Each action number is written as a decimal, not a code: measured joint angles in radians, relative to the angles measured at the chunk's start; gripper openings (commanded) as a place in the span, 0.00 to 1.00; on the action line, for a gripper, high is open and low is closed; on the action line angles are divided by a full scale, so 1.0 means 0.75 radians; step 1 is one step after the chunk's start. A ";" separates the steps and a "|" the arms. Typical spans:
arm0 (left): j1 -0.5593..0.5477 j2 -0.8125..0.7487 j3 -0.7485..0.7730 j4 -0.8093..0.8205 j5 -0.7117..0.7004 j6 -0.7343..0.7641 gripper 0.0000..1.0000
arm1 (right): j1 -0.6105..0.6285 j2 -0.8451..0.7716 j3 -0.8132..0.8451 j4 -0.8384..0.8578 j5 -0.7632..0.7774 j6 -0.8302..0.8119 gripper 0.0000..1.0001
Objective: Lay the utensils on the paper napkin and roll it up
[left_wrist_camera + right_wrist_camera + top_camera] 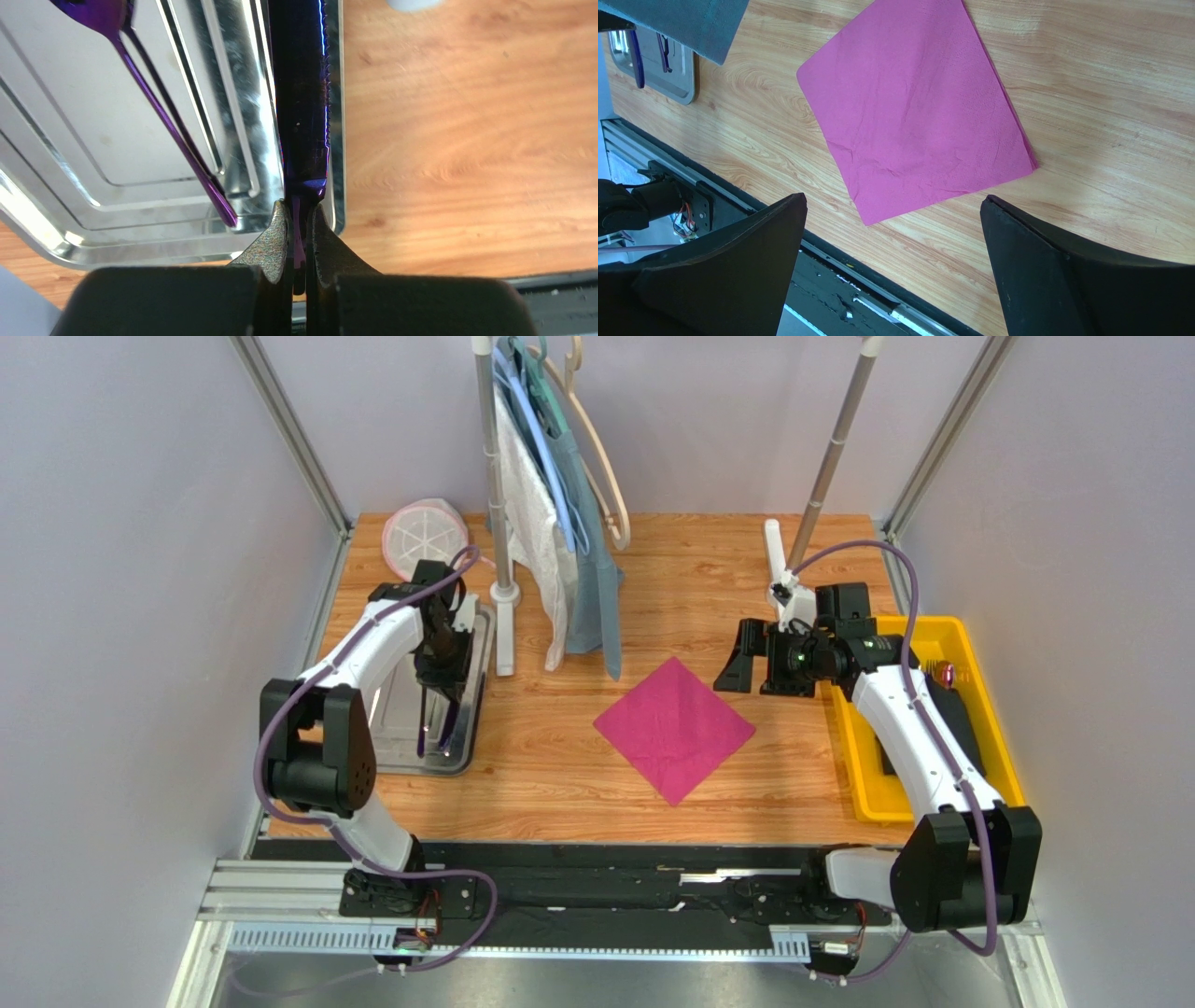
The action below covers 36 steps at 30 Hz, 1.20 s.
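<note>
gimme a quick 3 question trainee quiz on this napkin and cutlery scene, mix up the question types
1. True or false: the left gripper is shut on the handle of a purple knife.
2. How many utensils lie on the paper napkin? A) none B) one C) three
3. Fill in: the right gripper hangs beside the napkin with its jaws ____.

Key: 1 true; 2 A; 3 open

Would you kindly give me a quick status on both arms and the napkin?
Left tool shut on purple knife at metal tray. Right tool open beside pink napkin. Napkin flat, bare, nothing in the way.
</note>
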 measured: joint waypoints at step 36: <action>-1.071 0.376 0.581 0.029 0.125 -0.242 0.00 | -0.090 -0.041 -0.005 -0.015 0.267 0.017 1.00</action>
